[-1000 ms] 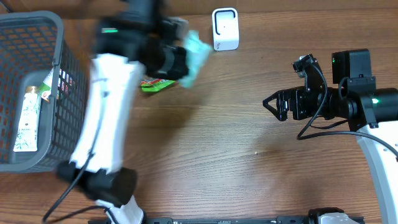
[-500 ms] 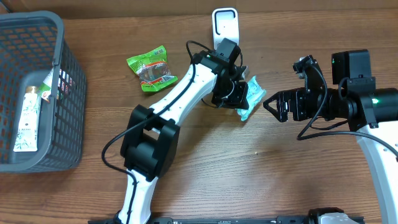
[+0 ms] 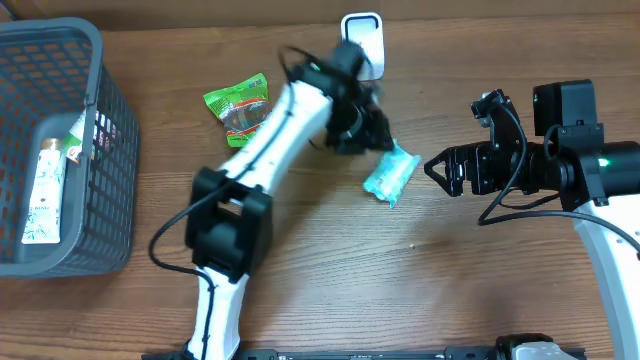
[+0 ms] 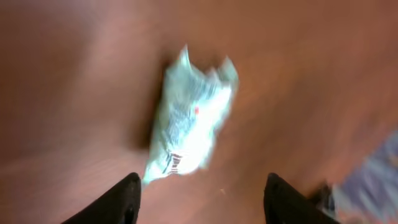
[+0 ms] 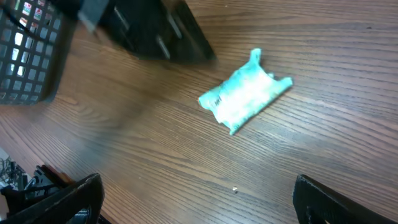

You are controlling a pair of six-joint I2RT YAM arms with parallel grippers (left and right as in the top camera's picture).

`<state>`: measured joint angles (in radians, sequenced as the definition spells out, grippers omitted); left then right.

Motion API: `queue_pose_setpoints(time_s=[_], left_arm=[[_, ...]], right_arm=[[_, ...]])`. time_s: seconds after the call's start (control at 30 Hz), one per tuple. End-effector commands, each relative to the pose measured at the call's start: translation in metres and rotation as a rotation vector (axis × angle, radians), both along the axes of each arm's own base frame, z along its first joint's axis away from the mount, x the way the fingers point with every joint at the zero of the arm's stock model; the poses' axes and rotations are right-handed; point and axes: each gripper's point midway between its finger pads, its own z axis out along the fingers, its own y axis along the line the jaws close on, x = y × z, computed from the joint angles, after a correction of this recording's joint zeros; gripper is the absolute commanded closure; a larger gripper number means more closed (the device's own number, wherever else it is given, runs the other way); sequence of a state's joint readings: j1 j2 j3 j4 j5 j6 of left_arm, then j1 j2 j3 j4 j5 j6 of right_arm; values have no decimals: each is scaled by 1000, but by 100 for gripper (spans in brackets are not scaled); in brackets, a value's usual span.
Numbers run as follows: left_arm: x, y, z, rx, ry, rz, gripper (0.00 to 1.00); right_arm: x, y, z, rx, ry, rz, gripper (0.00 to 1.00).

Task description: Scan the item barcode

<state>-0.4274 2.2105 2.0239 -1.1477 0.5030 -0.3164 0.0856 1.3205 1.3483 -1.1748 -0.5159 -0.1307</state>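
Packet's down: the left end effector [image 3: 362,128] has let go of the teal packet [image 3: 390,173] and pulled back toward 11 o'clock!
Its fingers stand spread, clear of the packet, which lies on the wooden surface [image 3: 330,260] with the white scanner [image 3: 362,45] at its 11 o'clock. The right end effector [image 3: 437,168] hovers near the packet's 3 o'clock, spread wide.

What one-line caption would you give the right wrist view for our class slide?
A crinkled pale teal plastic packet lies free on the brown wooden table, ahead of the open right pincer.
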Motion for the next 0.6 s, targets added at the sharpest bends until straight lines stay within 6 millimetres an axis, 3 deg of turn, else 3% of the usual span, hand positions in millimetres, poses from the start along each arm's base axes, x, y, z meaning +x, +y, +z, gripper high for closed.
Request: queue_pose_setpoints(time_s=[0.0, 0.13, 0.3, 0.4, 0.57], left_arm=[[60, 90, 30, 145, -162, 184, 40], [83, 149, 36, 188, -193, 288, 33], [101, 226, 29, 392, -248, 427, 32], [112, 249, 28, 475, -311, 434, 34], [127, 257, 17, 520, -380, 438, 38]], right_arm=[[3, 1, 9, 1, -26, 2, 2], [3, 1, 9, 1, -27, 2, 2], [3, 1, 9, 1, -27, 2, 2], [3, 1, 9, 1, -27, 2, 2], [3, 1, 9, 1, -27, 2, 2]])
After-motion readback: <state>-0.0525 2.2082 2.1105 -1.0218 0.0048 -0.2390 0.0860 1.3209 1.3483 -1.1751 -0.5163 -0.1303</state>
